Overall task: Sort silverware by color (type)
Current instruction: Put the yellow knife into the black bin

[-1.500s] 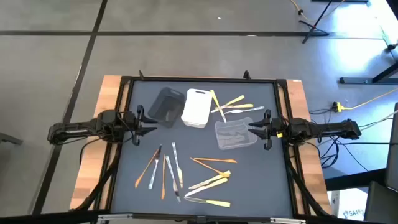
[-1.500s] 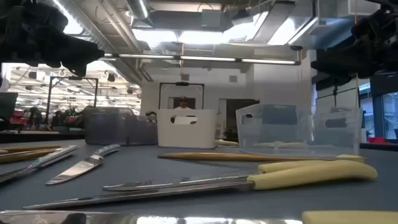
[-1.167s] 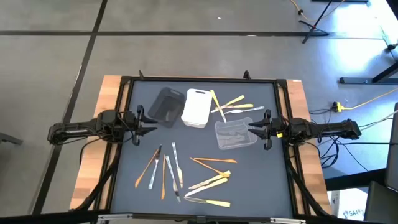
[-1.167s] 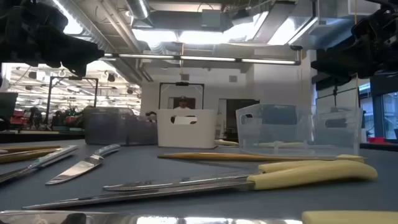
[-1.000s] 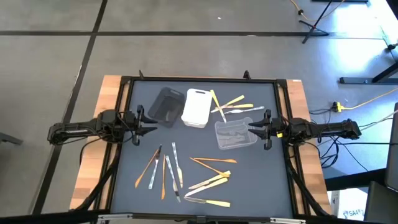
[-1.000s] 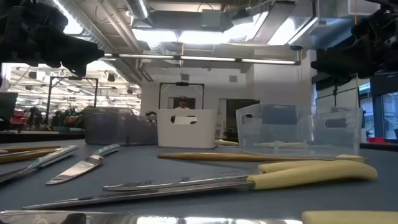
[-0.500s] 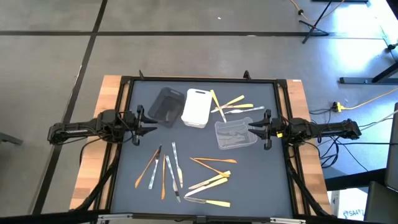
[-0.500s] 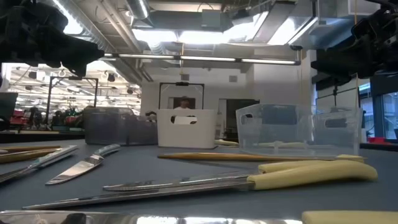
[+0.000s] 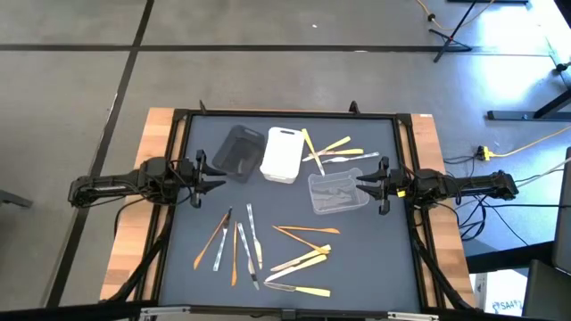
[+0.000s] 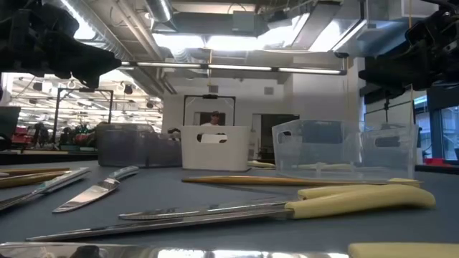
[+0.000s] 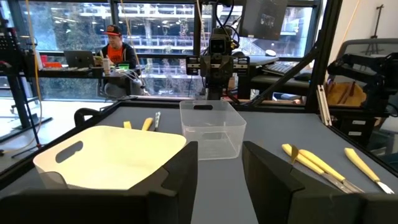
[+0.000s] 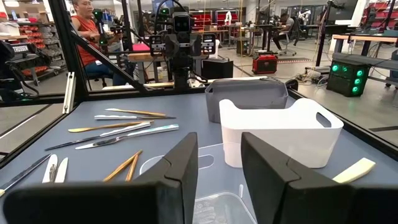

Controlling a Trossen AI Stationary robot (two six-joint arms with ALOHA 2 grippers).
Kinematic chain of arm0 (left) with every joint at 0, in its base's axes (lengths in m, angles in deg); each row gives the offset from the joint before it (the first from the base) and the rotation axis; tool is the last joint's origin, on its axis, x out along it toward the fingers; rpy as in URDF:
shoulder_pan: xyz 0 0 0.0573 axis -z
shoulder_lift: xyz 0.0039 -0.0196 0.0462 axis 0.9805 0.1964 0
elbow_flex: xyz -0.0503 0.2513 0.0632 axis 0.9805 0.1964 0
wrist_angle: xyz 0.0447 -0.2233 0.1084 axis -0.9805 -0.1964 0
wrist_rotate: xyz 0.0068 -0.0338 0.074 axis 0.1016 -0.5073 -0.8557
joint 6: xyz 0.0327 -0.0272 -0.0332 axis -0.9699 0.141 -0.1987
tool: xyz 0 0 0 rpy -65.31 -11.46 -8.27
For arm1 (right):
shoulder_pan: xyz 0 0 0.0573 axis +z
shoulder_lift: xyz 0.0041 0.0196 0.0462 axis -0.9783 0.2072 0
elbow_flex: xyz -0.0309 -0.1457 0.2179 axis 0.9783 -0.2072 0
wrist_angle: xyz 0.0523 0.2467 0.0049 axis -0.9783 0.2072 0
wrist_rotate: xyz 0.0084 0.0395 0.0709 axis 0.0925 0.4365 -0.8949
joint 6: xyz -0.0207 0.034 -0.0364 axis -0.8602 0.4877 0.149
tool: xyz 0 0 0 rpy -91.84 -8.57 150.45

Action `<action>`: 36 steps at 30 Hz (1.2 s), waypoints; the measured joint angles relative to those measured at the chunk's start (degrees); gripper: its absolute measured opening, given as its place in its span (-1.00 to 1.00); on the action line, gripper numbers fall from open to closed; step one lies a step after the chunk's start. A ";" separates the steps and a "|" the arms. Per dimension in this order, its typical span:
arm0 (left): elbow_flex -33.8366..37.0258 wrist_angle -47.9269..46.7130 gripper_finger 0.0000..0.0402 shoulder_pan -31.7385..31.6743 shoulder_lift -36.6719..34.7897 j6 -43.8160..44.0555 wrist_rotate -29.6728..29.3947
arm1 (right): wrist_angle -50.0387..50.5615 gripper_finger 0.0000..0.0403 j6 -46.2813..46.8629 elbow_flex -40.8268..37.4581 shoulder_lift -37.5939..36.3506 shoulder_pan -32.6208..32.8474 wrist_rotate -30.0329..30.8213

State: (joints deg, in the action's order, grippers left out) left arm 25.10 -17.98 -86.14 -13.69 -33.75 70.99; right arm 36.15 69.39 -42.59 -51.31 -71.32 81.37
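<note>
The silverware lies on the dark mat in three loose groups: orange-brown and silver-grey pieces near left [image 9: 234, 242], pale yellow, orange-brown and silver ones near right [image 9: 303, 257], and pale yellow ones at the far side [image 9: 328, 149]. The clear tray [image 9: 337, 193] is empty. My left gripper [image 9: 214, 183] hovers level at the table's left edge, open with nothing between its fingers [image 11: 219, 180]. My right gripper [image 9: 364, 185] hovers level at the right edge beside the clear tray, also open with nothing in it [image 12: 219, 174].
A black tray [image 9: 237, 152] and a white tray [image 9: 282, 154] stand side by side at the far middle. Bare mat lies between the two near groups and the trays. People sit beyond the table [image 11: 115, 46], [image 12: 87, 18].
</note>
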 joint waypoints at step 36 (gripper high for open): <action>0.00 0.06 -0.41 0.00 0.01 0.02 -0.09 | -6.70 0.05 7.55 -0.02 0.00 0.00 6.65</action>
State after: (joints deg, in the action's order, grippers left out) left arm 25.10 -17.91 -86.14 -13.68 -33.73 70.90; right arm 29.46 76.94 -42.60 -51.31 -71.32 88.02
